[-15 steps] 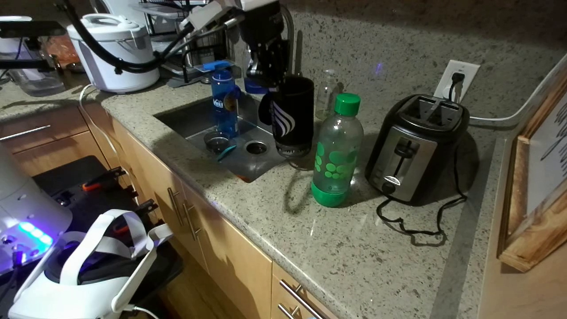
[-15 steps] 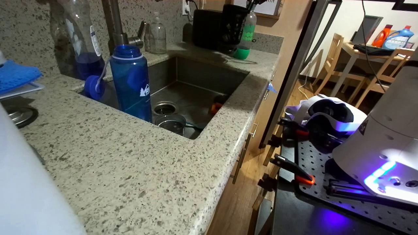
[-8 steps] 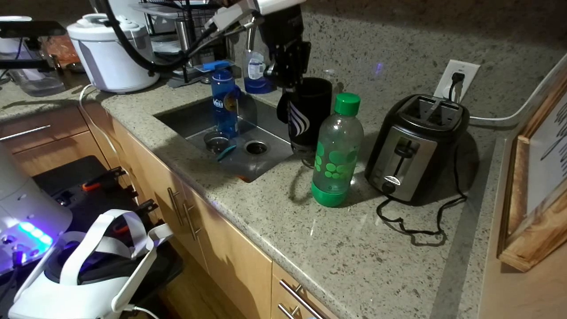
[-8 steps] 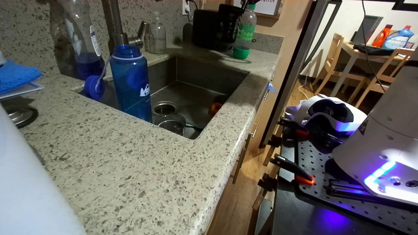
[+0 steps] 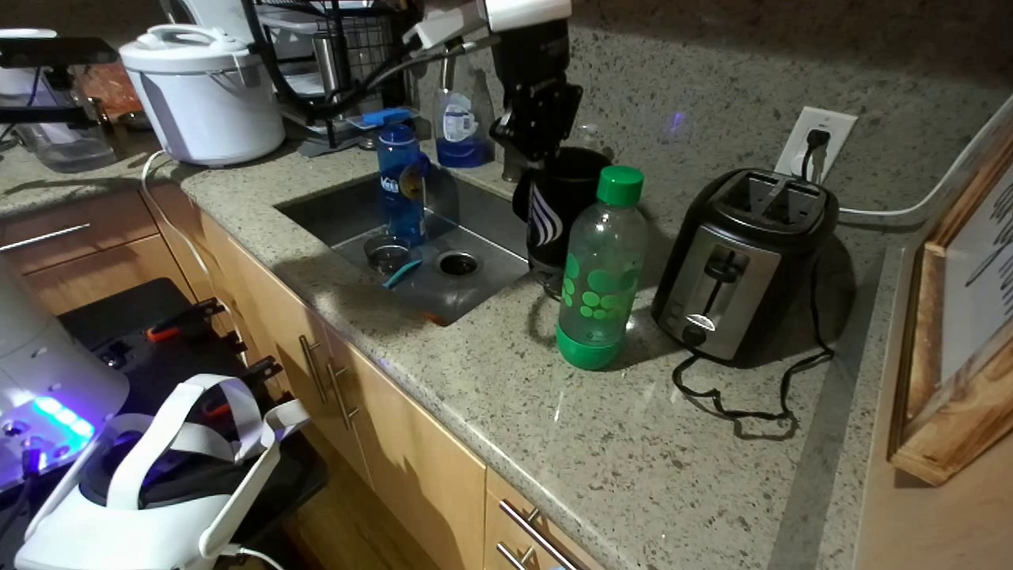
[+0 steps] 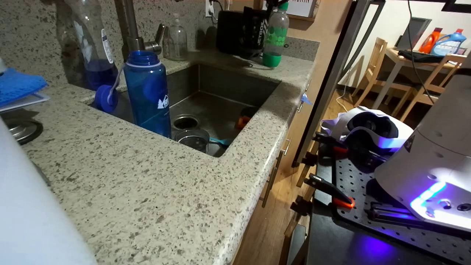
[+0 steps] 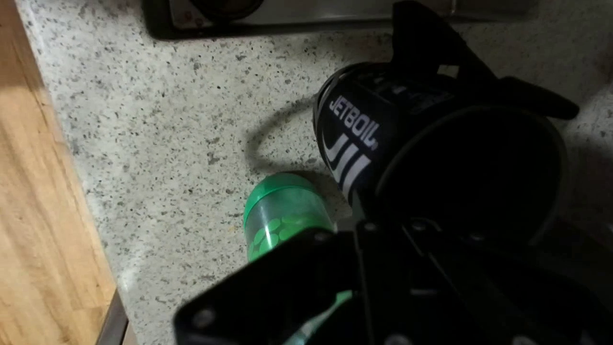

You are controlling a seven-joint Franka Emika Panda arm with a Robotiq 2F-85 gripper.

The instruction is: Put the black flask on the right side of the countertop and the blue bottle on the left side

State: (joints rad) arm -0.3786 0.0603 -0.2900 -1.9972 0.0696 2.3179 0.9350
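Observation:
The black flask (image 5: 554, 214) with white stripes is upright at the sink's right end, partly hidden behind the green-capped bottle. It also shows in an exterior view (image 6: 254, 35) and, with its open mouth, in the wrist view (image 7: 354, 134). My gripper (image 5: 535, 162) is shut on the flask's rim; its fingers are dark in the wrist view (image 7: 383, 215). I cannot tell whether the flask's base touches the countertop (image 5: 506, 380). The blue bottle (image 5: 400, 190) stands upright in the sink with its cap hanging off; it also shows in an exterior view (image 6: 149, 99).
The green-capped bottle (image 5: 603, 269) stands right in front of the flask. The black and steel toaster (image 5: 736, 277) is to its right with a loose cord. The sink (image 6: 228, 77) holds a glass bowl (image 6: 193, 140). A soap bottle (image 5: 463, 134) and a clear bottle (image 6: 176, 42) stand behind.
My gripper has carried the black flask to the right and a little lower, from over the sink's end to behind the green-capped bottle. The blue bottle has not moved.

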